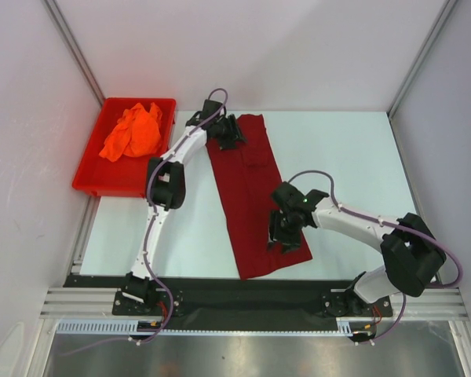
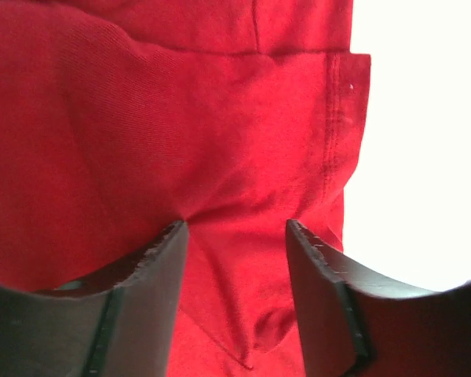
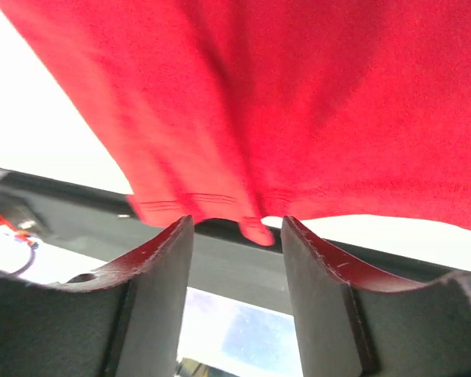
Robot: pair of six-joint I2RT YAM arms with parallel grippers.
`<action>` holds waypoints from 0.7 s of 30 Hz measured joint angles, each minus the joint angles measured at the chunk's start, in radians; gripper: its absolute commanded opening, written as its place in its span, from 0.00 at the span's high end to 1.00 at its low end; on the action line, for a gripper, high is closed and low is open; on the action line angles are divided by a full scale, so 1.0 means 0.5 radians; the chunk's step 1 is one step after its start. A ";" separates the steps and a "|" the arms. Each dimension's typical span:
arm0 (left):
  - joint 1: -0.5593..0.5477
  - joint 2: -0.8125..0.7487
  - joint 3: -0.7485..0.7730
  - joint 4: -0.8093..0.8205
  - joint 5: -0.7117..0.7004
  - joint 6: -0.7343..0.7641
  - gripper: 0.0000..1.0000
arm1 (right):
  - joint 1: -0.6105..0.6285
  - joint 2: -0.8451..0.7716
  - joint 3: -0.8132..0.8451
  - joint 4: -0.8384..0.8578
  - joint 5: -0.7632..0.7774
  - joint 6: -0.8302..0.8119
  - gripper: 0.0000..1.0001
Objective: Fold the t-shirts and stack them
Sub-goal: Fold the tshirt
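The maroon t-shirt (image 1: 251, 204) lies on the table as a long folded strip, running from the far middle toward the near edge. My left gripper (image 1: 226, 133) is at its far end, open, with its fingertips pressed on the cloth (image 2: 180, 118) and a raised fold between them. My right gripper (image 1: 286, 234) is over the strip's near right part, open, with the shirt's hem (image 3: 298, 94) at its fingertips and a small flap hanging between them. The orange t-shirt (image 1: 133, 132) lies crumpled in the red bin.
The red plastic bin (image 1: 110, 191) stands at the far left of the white table (image 1: 345, 149). A black strip (image 1: 243, 287) runs along the near edge by the arm bases. Frame posts and white walls close in the sides.
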 measured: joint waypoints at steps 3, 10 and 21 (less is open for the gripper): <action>0.002 -0.063 -0.023 -0.051 -0.065 0.067 0.36 | -0.038 -0.006 0.181 -0.063 0.014 -0.092 0.43; -0.025 -0.640 -0.479 -0.251 -0.317 0.269 0.35 | -0.304 -0.069 0.313 -0.153 -0.061 -0.354 0.41; -0.499 -2.308 -2.351 0.098 -0.219 0.224 0.72 | -0.435 -0.092 0.230 -0.146 -0.205 -0.584 0.50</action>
